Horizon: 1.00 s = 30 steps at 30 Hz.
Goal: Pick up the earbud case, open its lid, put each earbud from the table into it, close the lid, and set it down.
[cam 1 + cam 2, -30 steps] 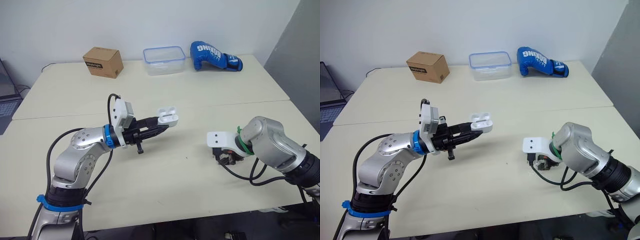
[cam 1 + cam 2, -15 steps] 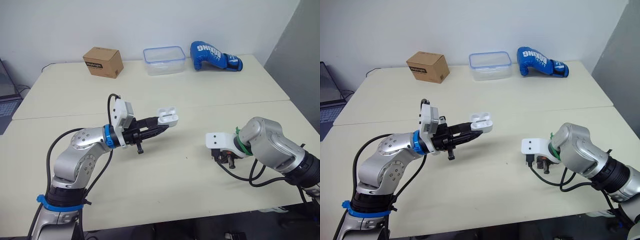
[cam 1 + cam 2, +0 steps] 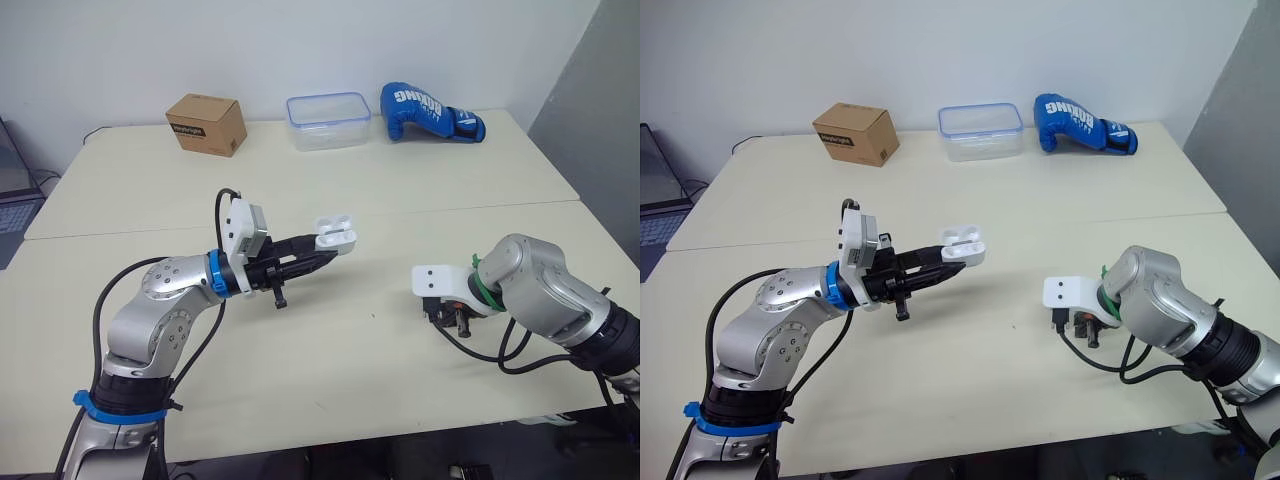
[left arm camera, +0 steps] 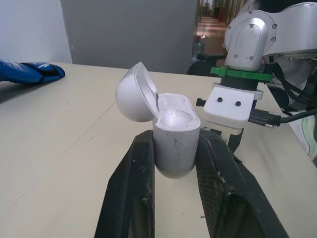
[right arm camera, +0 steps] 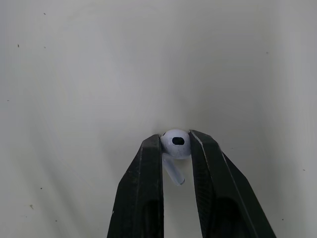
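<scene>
Progress looks roughly midway: left pincer [image 4: 173, 148] clamped on the earbud case [image 4: 172, 134], held above the worktop [image 3: 350, 330] with its lid [image 4: 133, 93] open, right pincer [image 5: 176, 139] clamped on one earbud [image 5: 175, 145] low by the worktop; loading, closing and setting down are left.

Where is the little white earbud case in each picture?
Left eye view: earbud case, lid open, left of middle, in the left arm's jaws.
Right eye view: the case, same spot.
Left wrist view: the case, big, mid-picture, between the jaws.
Right wrist view: an earbud pinched in the right arm's jaws.
Shared landmark: blue boxing glove, in both eye views and the left wrist view.
</scene>
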### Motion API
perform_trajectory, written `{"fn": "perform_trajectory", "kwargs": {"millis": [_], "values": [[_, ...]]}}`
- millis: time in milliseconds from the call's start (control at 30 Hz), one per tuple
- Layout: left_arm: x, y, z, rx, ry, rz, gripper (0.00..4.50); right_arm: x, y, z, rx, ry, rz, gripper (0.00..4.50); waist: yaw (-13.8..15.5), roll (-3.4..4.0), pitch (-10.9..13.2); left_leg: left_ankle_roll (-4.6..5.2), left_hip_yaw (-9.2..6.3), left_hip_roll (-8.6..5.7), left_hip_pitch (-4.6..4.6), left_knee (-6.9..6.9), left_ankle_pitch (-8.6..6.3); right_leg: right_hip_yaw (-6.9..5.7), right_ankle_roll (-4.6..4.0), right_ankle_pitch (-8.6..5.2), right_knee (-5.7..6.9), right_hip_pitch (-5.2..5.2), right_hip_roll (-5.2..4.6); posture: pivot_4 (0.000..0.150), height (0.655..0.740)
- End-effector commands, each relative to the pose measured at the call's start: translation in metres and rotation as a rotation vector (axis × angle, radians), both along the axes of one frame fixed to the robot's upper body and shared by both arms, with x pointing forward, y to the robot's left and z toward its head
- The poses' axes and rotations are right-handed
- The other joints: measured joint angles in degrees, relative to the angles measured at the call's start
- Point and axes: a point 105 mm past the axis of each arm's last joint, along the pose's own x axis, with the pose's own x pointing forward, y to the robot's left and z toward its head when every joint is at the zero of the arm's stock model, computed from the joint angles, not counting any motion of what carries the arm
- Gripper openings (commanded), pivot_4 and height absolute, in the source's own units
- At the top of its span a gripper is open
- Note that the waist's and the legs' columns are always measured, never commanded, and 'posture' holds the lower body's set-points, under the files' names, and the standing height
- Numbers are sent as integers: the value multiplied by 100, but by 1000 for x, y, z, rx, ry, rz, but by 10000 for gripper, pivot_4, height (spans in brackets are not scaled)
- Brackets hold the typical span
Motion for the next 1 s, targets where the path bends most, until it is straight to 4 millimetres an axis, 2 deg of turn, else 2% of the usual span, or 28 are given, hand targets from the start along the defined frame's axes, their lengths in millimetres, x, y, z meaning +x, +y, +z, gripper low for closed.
{"fn": "perform_trajectory", "kwargs": {"millis": [33, 200, 433, 533, 767, 1000], "values": [[4, 3, 10, -21, -66, 52, 7847, 11, 6, 34, 94, -102, -27, 4185, 1, 0, 0, 0, 0, 0, 0, 0, 0, 0, 0, 0, 0, 0, 0, 1500, 7400], [11, 7, 8, -40, -76, 100, 7847, 22, 10, 60, 295, -172, -192, 4185, 8, 0, 0, 0, -1, 1, 0, -1, 0, -1, 0, 0, 0, 0, 0, 1500, 7400], [18, 9, 10, -56, -90, 131, 7847, 53, 26, 109, 812, -292, -619, 4185, 0, 1, -1, -2, -1, 0, 0, -2, 1, 3, -2, 1, 10, -8, 1, 1500, 7400], [21, 8, 12, -58, -98, 130, 7847, 58, 30, 126, 982, -321, -714, 4185, 2, 2, -1, -5, -3, -2, -1, -2, 3, 4, -2, 1, 10, -8, 1, 1500, 7400], [38, 0, 17, -74, -127, 149, 7847, 57, 50, 160, 1277, -385, -741, 4185, -26, 10, -5, -6, -4, -3, -1, -3, 3, 2, -2, 1, 15, -10, 1, 1500, 7400], [52, -16, 19, -100, -140, 135, 7847, 46, 69, 180, 1457, -382, -699, 4185, -91, 13, -6, -7, -5, -4, -1, -5, 4, 3, -2, 1, 17, -13, 1, 1500, 7400]]}}
